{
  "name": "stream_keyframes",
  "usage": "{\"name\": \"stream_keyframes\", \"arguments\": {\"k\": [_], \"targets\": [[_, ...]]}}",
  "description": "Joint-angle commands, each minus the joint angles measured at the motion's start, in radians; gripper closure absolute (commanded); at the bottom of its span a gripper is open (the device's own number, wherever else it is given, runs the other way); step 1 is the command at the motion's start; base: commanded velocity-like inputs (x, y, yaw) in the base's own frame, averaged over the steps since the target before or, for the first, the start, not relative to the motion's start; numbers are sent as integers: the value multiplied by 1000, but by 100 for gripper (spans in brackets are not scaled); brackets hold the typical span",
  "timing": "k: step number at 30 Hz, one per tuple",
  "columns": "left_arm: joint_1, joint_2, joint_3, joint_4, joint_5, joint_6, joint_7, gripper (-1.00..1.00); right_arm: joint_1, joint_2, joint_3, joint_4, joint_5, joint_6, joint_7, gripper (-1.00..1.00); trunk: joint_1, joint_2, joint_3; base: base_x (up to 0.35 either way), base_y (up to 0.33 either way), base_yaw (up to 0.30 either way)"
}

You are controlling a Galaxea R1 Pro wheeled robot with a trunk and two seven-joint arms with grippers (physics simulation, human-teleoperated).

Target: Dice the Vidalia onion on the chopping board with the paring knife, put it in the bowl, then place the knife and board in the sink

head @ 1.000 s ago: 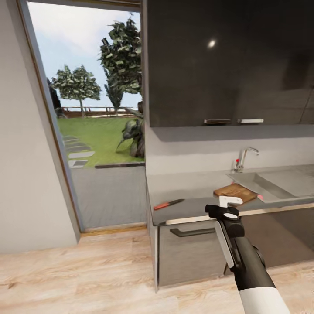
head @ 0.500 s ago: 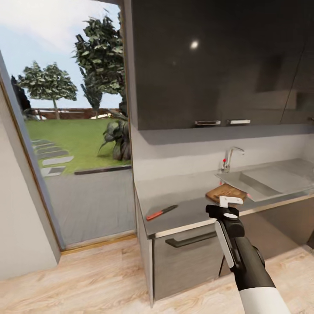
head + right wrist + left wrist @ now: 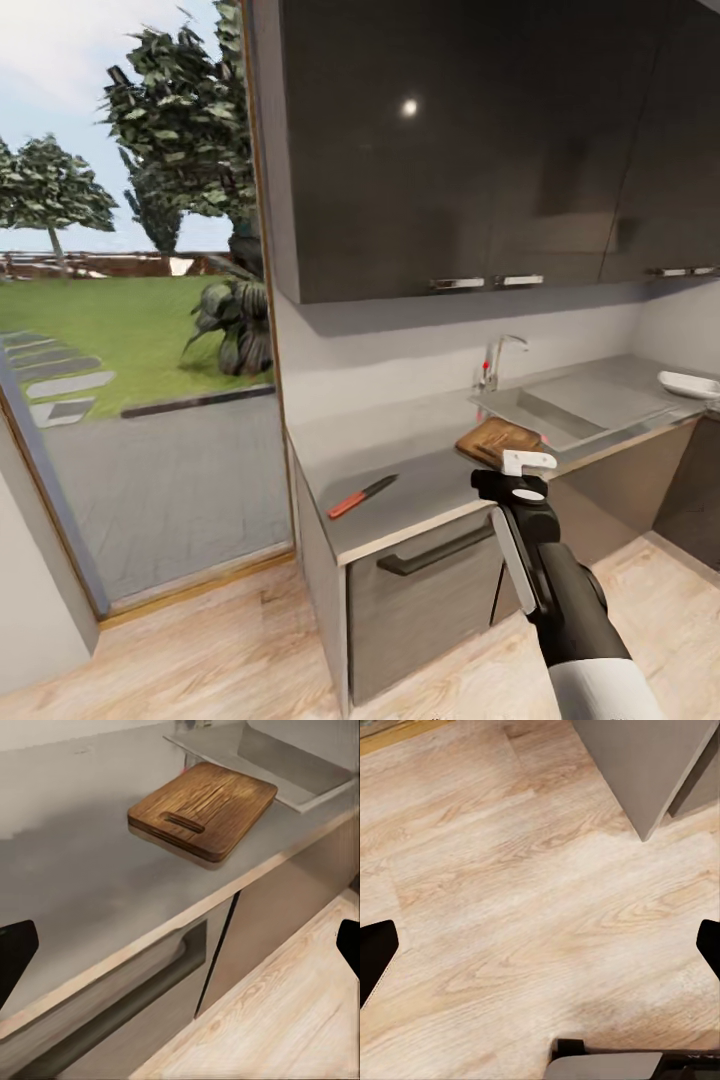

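Note:
The paring knife [image 3: 362, 496], red-handled with a dark blade, lies near the left end of the grey countertop [image 3: 420, 470]. The brown chopping board [image 3: 497, 440] [image 3: 202, 810] lies flat beside the steel sink [image 3: 570, 402] [image 3: 300, 765], its slot handle toward the counter's front. A white bowl [image 3: 690, 384] sits on the countertop at the far right. My right gripper [image 3: 522, 472] [image 3: 180, 952] hovers open in front of the counter edge, short of the board. My left gripper [image 3: 540, 952] is open above the wooden floor. The onion is hidden.
A curved chrome tap [image 3: 495, 362] stands behind the sink. Dark wall cabinets [image 3: 480, 150] hang overhead. Grey drawers with a bar handle [image 3: 440, 550] sit under the counter. A large open doorway [image 3: 130, 350] to the garden is on the left. Light wood floor [image 3: 532, 885] surrounds me.
The whole view has shifted: the counter, knife, board and sink slid left in the picture and the bowl came into sight at the right. My right arm holds the same pose.

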Motion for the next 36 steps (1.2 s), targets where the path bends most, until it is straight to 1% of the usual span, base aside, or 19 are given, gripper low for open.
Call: {"name": "stream_keyframes", "arguments": {"k": [1, 4, 17, 36], "targets": [[0, 0, 0, 0, 2, -3, -1, -100, -1, 1, 0, 4, -1, 5, -3, -100, 0, -1, 0, 3, 279, -270], [0, 0, 0, 0, 2, -3, -1, -100, -1, 1, 0, 18, -1, 4, -3, -100, 0, -1, 1, 1, 280, -270], [0, 0, 0, 0, 2, -3, -1, -100, -1, 2, 0, 20, -2, 5, -3, -100, 0, -1, 6, 7, 280, -270], [0, 0, 0, 0, 2, -3, -1, -100, 0, 4, 0, 37, -2, 3, -1, -100, 0, -1, 7, 100, 279, -270]]}}
